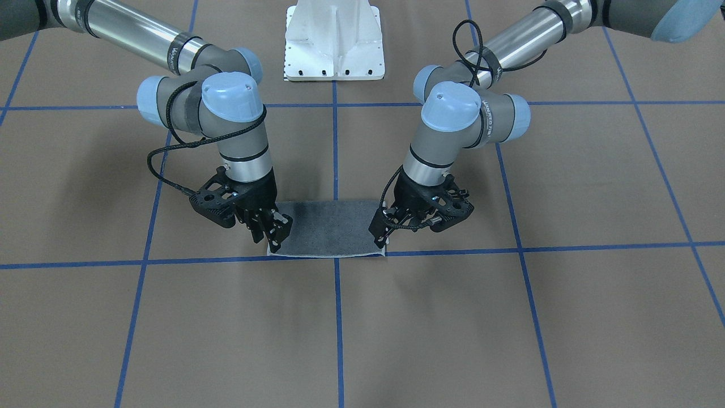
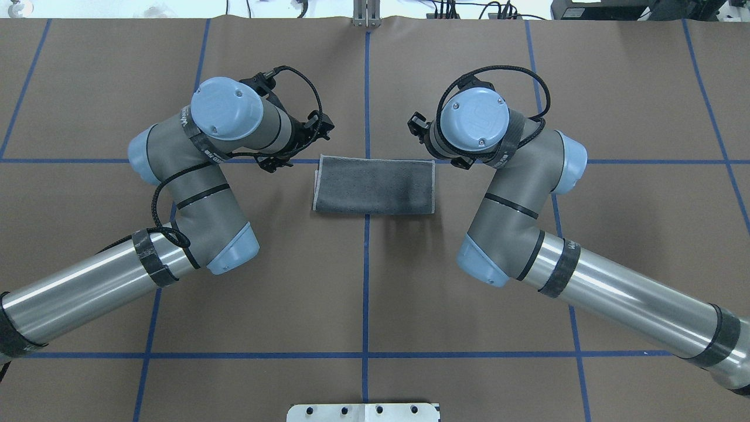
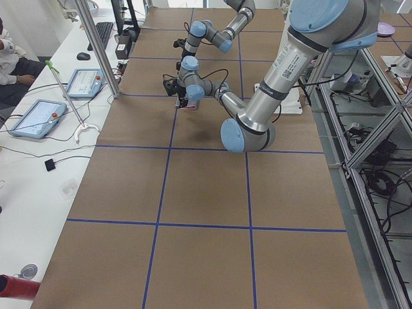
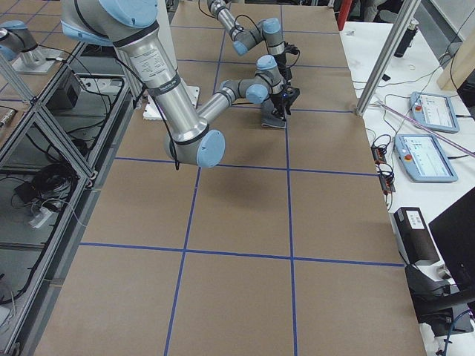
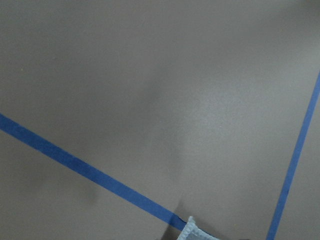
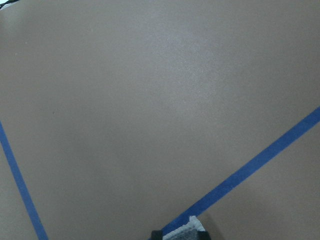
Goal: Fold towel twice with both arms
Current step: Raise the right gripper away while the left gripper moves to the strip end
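Observation:
The towel [image 2: 375, 184] lies on the brown table as a flat rectangle, dark grey face up, with light grey edging; no pink shows in the overhead view. In the front-facing view the towel [image 1: 331, 229] sits between my two grippers. My right gripper [image 1: 276, 241] is opening above its corner on that view's left. My left gripper [image 1: 380, 237] is open above the corner on that view's right. Both are low, above the table surface, near the edge farthest from my base. A towel corner pokes into the bottom of the left wrist view [image 5: 195, 232] and the right wrist view [image 6: 192, 229].
The white pedestal base [image 1: 334, 45] stands behind the towel. Blue tape lines [image 2: 366, 281] grid the brown table. A side bench with tablets [image 3: 32, 119] runs along the table's far edge, and a metal frame post [image 3: 96, 45] stands there.

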You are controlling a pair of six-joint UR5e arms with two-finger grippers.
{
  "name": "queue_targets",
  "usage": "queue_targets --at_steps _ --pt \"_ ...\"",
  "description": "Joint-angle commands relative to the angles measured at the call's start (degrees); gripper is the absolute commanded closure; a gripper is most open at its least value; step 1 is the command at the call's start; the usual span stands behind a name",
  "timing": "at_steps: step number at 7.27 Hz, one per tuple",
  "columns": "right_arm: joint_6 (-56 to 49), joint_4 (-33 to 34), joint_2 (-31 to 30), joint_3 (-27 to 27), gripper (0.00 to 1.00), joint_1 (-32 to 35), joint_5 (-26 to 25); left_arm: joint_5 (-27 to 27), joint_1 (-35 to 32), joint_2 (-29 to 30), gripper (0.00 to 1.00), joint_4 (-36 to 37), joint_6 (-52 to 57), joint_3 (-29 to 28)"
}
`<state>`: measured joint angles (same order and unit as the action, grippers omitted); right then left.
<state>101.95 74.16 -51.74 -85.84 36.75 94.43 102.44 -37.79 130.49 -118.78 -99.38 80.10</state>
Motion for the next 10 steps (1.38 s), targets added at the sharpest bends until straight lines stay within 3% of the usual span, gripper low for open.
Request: queue_targets --at_steps 1,3,6,10 --pt "-4.89 0.19 -0.29 -0.9 0.0 2.96 6.61 1.96 0.34 0.03 0.01 -1.52 0.15 0.23" --pt "-15.06 0.63 -3.52 -3.18 0.0 6.82 11.81 6.97 0.43 -0.5 0.01 -4.35 0.33 0.15" --pt "-30.53 1.76 -8.64 -5.39 0.0 12.89 18.23 8.22 0.87 -1.2 0.01 -6.36 2.33 0.59" --pt "-32.34 1.95 -8.99 -5.74 0.0 13.35 18.25 7.96 4.2 -4.37 0.03 -10.15 2.09 0.06"
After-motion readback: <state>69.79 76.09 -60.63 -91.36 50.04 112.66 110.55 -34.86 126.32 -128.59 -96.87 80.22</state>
